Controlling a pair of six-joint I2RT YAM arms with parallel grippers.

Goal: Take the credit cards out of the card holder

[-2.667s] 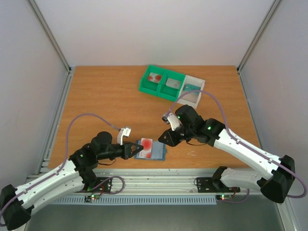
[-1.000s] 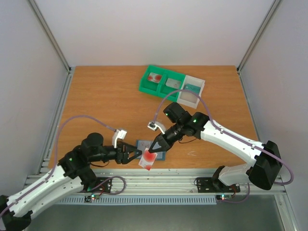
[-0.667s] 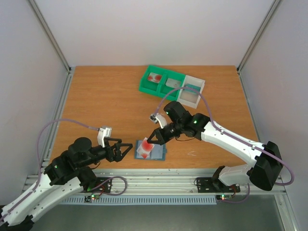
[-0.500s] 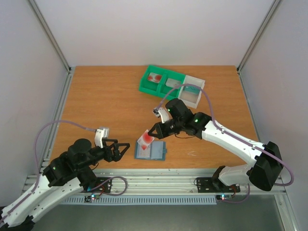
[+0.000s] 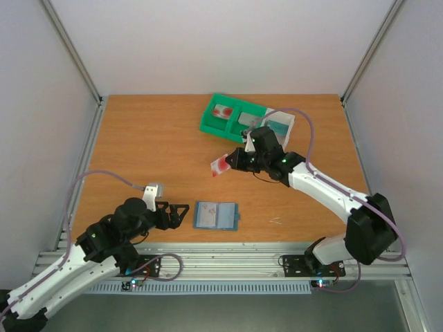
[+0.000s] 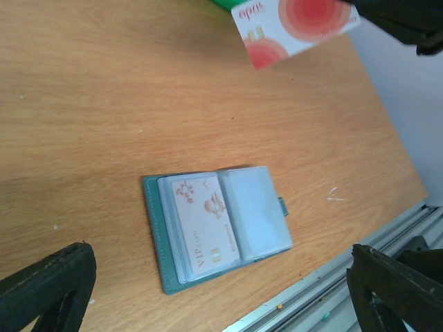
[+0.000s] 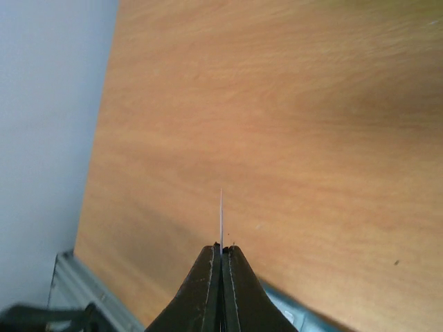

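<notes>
Right gripper (image 5: 231, 163) pinches a thin white card with red circles (image 5: 221, 165) aloft
Left gripper (image 5: 180, 216) gapes empty beside the open blue-grey bifold card holder (image 5: 215, 216), whose pocketed card (image 6: 204, 225) reads "VIP"

Flat card holder (image 5: 215, 216): top uncovered, reachable from above. left gripper (image 5: 178, 216) just beside its left edge, jaws wide. metal rail (image 5: 228, 252) close along near side. right arm (image 5: 325, 194) crosses right half diagonally. right gripper (image 5: 233, 161), pinching white card (image 5: 221, 165), hangs between holder and tray (image 5: 220, 130). Left half of table (image 5: 138, 145): open wood.
</notes>
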